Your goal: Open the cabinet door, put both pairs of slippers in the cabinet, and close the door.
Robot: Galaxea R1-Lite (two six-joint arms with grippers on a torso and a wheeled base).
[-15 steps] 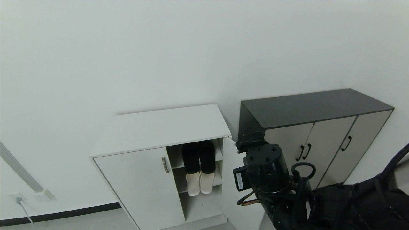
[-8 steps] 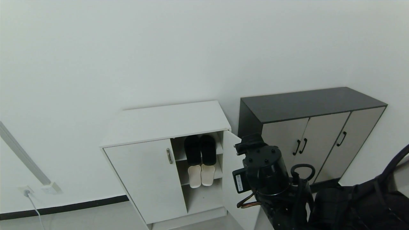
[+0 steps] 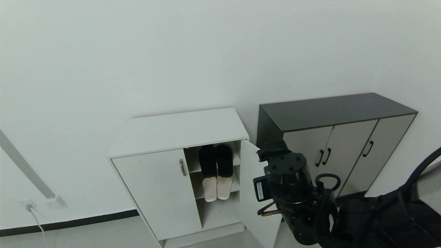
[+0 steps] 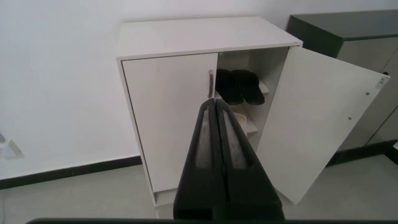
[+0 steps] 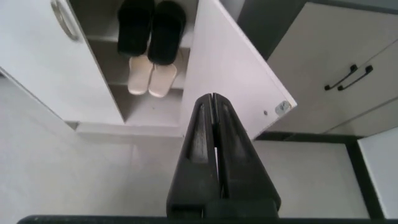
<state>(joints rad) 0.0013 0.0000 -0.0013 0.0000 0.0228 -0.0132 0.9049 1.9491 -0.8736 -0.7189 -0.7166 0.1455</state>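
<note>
White smooth-panelled cabinet [image 3: 179, 131], right door [image 3: 253, 186] ajar. Inside, flat black slippers [image 3: 216, 160] shelved above cream pair [image 3: 217, 187]. Left gripper [image 4: 215, 104] and right gripper [image 5: 213, 99]: tapered dark fingers pressed together.

We are holding our right arm [image 3: 289, 186] raised and bent forward, the right gripper [image 5: 213, 99] pointing ahead with its fingers pressed together; our left gripper [image 4: 215, 102] is likewise pointing forward, fingers pressed flat together.

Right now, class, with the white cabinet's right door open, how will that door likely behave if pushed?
The door is a flat panel, so it probably swings without flexing. Hinged to the cabinet, it should pivot shut. Its smooth face may be slippery.
</note>
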